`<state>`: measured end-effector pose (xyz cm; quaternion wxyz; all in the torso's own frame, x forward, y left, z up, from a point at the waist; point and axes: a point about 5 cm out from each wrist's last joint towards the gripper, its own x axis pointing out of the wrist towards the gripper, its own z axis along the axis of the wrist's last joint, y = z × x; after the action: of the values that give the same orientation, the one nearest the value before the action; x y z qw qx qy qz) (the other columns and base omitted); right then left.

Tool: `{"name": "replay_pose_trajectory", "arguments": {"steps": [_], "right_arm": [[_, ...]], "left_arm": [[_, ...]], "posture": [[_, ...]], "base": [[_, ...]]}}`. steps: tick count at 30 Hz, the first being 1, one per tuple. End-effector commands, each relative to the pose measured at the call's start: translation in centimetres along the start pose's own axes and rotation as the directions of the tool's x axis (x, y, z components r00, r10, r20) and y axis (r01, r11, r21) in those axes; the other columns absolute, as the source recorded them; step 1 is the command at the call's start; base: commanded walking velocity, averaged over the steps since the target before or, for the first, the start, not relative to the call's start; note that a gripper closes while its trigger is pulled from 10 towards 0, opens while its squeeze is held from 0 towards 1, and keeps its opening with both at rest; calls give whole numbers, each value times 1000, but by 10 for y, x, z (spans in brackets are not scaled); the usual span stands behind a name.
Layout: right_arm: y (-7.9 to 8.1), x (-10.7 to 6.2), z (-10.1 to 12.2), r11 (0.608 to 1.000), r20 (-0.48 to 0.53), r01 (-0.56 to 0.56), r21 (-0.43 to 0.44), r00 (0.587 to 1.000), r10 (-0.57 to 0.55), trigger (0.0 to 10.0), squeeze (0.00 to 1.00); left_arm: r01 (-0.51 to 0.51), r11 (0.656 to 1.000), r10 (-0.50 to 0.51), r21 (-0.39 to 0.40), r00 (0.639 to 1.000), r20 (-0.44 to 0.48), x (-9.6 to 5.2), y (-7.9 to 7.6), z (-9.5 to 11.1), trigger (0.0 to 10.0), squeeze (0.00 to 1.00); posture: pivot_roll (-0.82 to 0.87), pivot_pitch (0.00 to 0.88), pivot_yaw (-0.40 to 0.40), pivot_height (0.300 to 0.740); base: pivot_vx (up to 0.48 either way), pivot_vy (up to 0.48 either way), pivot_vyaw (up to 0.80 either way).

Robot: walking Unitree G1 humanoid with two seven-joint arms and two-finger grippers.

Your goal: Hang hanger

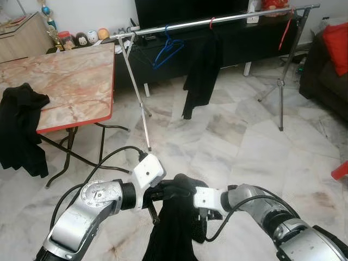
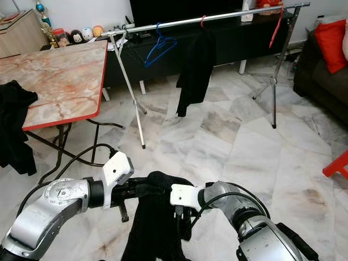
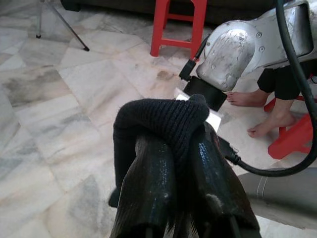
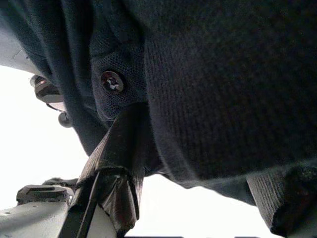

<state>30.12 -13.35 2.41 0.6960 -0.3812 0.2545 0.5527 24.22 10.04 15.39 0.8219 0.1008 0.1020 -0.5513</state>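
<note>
Holding a black garment (image 1: 174, 228) between left hand (image 1: 157, 197) and right hand (image 1: 202, 213).

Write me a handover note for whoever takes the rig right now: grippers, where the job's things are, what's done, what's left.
Left gripper: shut on the black garment, holding it low in front of the body.
Right gripper: buried in the same garment; grip cannot be told.
Clothes rail: across the room, carrying a blue hanger and another black garment.
More black cloth drapes off the table.
Done: garment picked up.
Left: walk to the rail and hang it. A person's bare feet are close on the right.
</note>
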Motion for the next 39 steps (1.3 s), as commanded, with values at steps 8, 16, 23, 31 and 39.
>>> {"name": "replay_pose_trajectory", "arguments": {"steps": [8, 16, 23, 31, 39], "right_arm": [[3, 3, 0, 999, 14, 29, 26, 999, -29, 10000, 0], [10, 8, -1, 997, 31, 6, 77, 999, -8, 0, 0], [14, 10, -1, 995, 50, -7, 95, 999, 3, 0, 0], [14, 10, 0, 994, 71, -5, 108, 997, -3, 0, 0], [11, 9, 2, 994, 73, 7, 105, 997, -15, 0, 0]], "left_arm": [[30, 999, -32, 38, 999, 41, 1, -3, 16, 10000, 0], [63, 996, -68, 67, 996, 62, 5, -8, 28, 10000, 0], [66, 995, -71, 72, 995, 70, 6, -9, 32, 10000, 0], [59, 995, -64, 77, 995, 74, 6, -7, 34, 10000, 0], [54, 996, -59, 76, 996, 70, 6, -6, 32, 10000, 0]], "posture": [[-50, 0, 125, 740], [-41, 0, 125, 740], [-39, 0, 126, 740], [-40, 0, 128, 740], [-43, 0, 129, 740]], "base": [[0, 0, 0], [0, 0, 0], [0, 0, 0], [0, 0, 0], [0, 0, 0]]}}
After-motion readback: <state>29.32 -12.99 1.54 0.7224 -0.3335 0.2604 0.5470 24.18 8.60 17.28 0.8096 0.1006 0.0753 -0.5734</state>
